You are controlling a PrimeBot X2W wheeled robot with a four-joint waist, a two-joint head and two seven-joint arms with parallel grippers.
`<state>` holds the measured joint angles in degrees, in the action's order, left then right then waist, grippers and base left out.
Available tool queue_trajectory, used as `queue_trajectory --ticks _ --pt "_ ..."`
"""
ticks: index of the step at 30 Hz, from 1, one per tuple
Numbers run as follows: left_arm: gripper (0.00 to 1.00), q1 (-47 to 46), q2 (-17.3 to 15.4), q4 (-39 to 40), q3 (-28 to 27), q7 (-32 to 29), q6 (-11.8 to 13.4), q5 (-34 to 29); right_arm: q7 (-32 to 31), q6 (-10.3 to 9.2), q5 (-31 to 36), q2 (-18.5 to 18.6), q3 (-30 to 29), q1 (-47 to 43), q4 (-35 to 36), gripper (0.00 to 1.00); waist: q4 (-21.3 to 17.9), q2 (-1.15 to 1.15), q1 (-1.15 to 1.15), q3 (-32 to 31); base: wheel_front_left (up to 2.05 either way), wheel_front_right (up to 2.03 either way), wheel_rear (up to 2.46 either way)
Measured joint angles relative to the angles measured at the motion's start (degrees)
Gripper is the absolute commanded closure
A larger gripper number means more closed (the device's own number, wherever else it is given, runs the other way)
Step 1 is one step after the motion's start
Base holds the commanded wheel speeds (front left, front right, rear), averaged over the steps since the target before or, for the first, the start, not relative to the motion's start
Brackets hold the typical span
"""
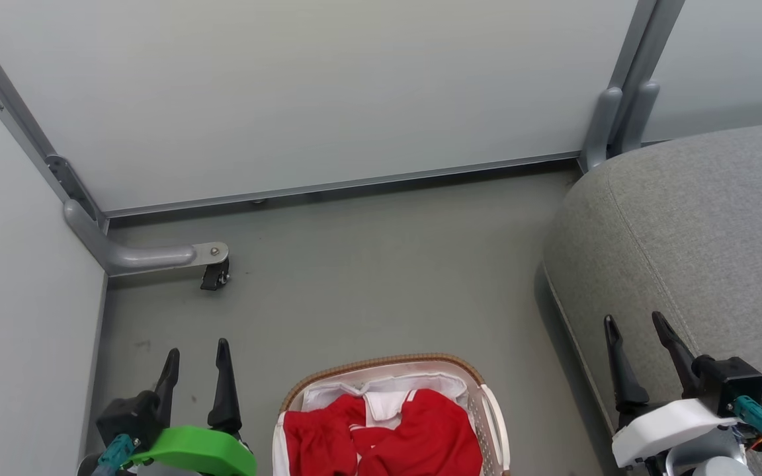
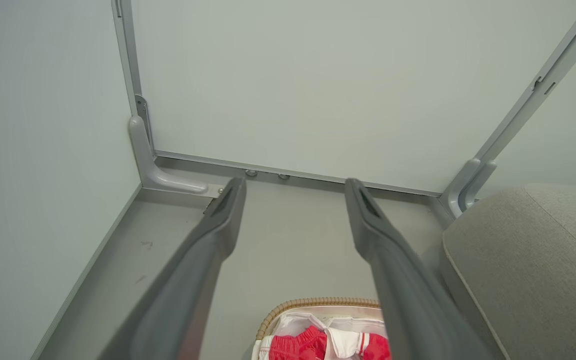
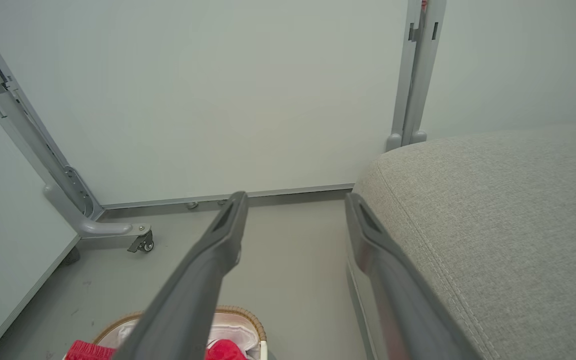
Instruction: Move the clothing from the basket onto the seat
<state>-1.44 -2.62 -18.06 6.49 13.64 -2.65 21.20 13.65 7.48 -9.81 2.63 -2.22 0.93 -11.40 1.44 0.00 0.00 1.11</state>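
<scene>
Red clothing [image 1: 414, 436] with white panels lies bunched in the white basket [image 1: 492, 416], whose brown woven rim shows at the bottom middle of the head view. The grey seat [image 1: 698, 225] fills the right side. My left gripper [image 1: 196, 357] stands open at the lower left, apart from the basket. My right gripper [image 1: 636, 328] is open over the seat's left edge. The left wrist view has the clothing [image 2: 300, 345], basket [image 2: 313, 303] and seat [image 2: 528, 260] below the open left gripper [image 2: 295, 186]. In the right wrist view the open right gripper [image 3: 295, 200] points past the basket [image 3: 248, 320] and seat [image 3: 493, 210].
Pale partition panels [image 1: 301, 86] wall in the back and left. A grey bracket foot with a black caster [image 1: 214, 274] juts onto the floor at the back left. A grey post [image 1: 619, 112] stands at the seat's far corner. Grey floor [image 1: 381, 277] lies between basket and wall.
</scene>
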Motion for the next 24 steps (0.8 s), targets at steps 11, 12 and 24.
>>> queue_trajectory --ticks 11,12,24 --pt "0.00 0.1 0.0 -1.2 0.7 1.1 0.2 -3.3 1.1 0.01 4.7 0.1 0.3 -0.2 0.0 0.00 0.2 0.00 0.00 0.1 0.00 0.00 0.00" --pt "0.00 0.1 0.0 -1.3 0.7 1.1 0.2 -3.6 1.1 0.01 5.1 0.1 0.3 -0.2 -0.1 0.00 0.2 0.00 0.00 0.2 0.00 0.00 0.00" --pt "0.00 0.1 0.0 -3.0 0.8 1.4 0.2 -3.8 1.3 0.01 5.7 0.1 0.5 -0.2 -0.4 0.00 0.3 0.00 0.00 0.1 0.00 0.00 0.00"
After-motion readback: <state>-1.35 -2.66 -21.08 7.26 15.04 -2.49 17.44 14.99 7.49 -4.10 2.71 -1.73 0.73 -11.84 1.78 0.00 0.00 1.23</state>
